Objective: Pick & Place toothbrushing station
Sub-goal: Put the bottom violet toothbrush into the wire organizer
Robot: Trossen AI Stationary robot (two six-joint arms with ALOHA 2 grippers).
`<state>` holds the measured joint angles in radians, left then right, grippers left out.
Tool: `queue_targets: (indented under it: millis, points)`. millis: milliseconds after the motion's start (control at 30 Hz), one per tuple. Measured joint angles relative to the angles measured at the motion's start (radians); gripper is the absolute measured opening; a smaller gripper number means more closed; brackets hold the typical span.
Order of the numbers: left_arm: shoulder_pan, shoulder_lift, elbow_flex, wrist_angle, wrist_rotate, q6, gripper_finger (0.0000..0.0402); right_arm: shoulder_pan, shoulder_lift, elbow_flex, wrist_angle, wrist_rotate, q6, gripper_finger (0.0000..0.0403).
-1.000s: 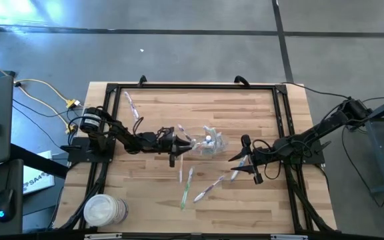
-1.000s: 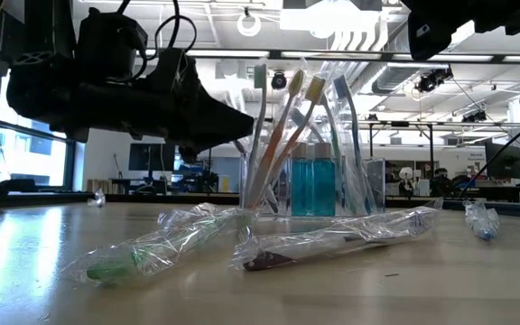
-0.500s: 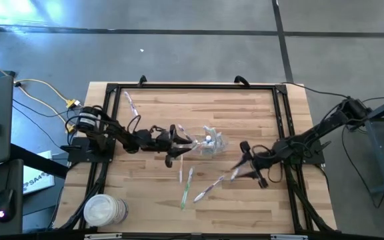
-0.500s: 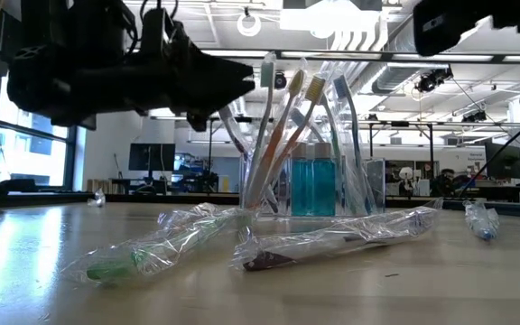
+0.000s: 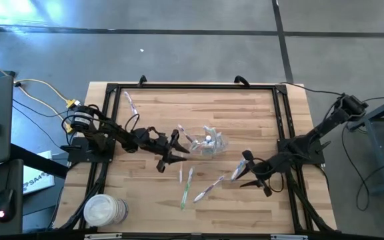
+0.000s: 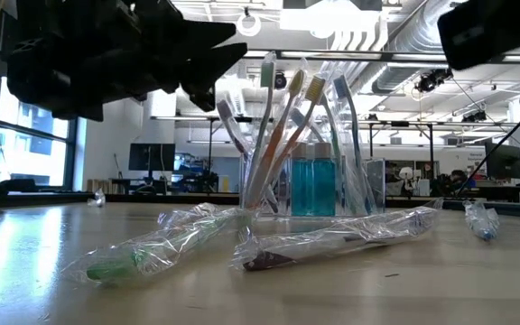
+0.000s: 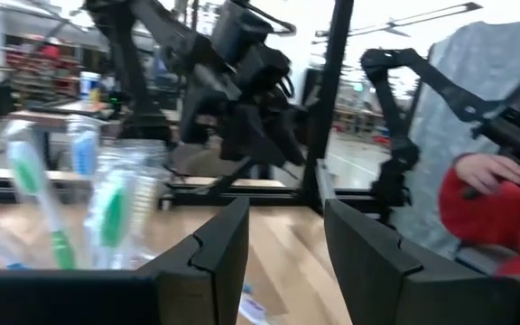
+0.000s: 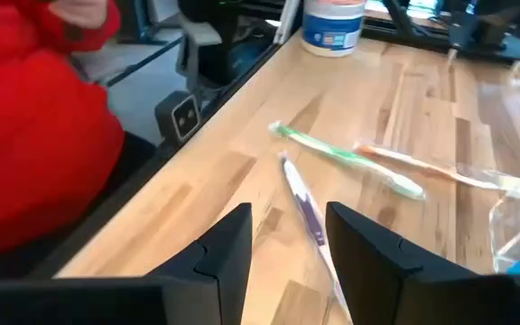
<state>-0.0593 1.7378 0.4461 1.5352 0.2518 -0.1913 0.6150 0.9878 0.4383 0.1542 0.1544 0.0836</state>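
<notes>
Seen from above: container (image 5: 209,141) near the middle of the table (image 5: 245,107), with loose brushes (image 5: 186,187) lying on its near side and one more (image 5: 129,104) well apart toward the far left corner. Not readable from there, but plain from table height: several brushes (image 6: 269,126) standing upright and fanned inside the container (image 6: 305,194), blue tubes (image 6: 312,181) behind them, and two wrapped brushes (image 6: 152,246) flat on the wood in front.

Left gripper (image 5: 174,151) just left of the container, not touching it; above the brush heads in the low view (image 6: 213,47). Fingers (image 7: 215,248) parted and empty in its own wrist view, container contents to one side. Right gripper (image 5: 245,172) right of the container and nearer the front edge, over loose brushes; fingers (image 8: 228,244) likewise spread with nothing between, purple and green brushes (image 8: 307,212) on the wood ahead.

Only in the wrist views: a person in red (image 8: 34,135) beside the table.

Since a second ago: left gripper drawn back from the container, raised and opened wider; right gripper shifted away toward the front edge.

Bare wood beyond the container on the far side; black rails along the table edges; white tub (image 5: 103,211) at the front left corner.
</notes>
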Motion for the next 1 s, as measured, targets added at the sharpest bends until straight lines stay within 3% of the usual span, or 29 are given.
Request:
queue_targets:
  millis: [267, 533, 633, 833, 1000]
  points:
    - [0.0, 0.0, 0.0, -0.012, 0.029, 0.0, 0.0145, -0.006, 0.049, 0.069, -0.037, 0.003, -0.029, 0.0136]
    - [0.0, 0.0, 0.0, -0.013, 0.032, -0.051, 0.0145, -0.056, 0.272, 0.144, -0.044, 0.004, -0.133, 0.0136]
    - [0.0, 0.0, 0.0, -0.017, 0.084, -0.054, 0.0145, -0.077, 0.348, 0.193, -0.058, 0.03, -0.129, 0.0138]
    - [0.0, 0.0, 0.0, -0.016, 0.16, -0.066, 0.0145, -0.106, 0.466, 0.287, -0.185, 0.045, -0.068, 0.0172]
    - [0.0, 0.0, 0.0, -0.016, 0.161, -0.098, 0.0145, -0.148, 0.531, 0.296, -0.222, -0.02, -0.051, 0.0205]
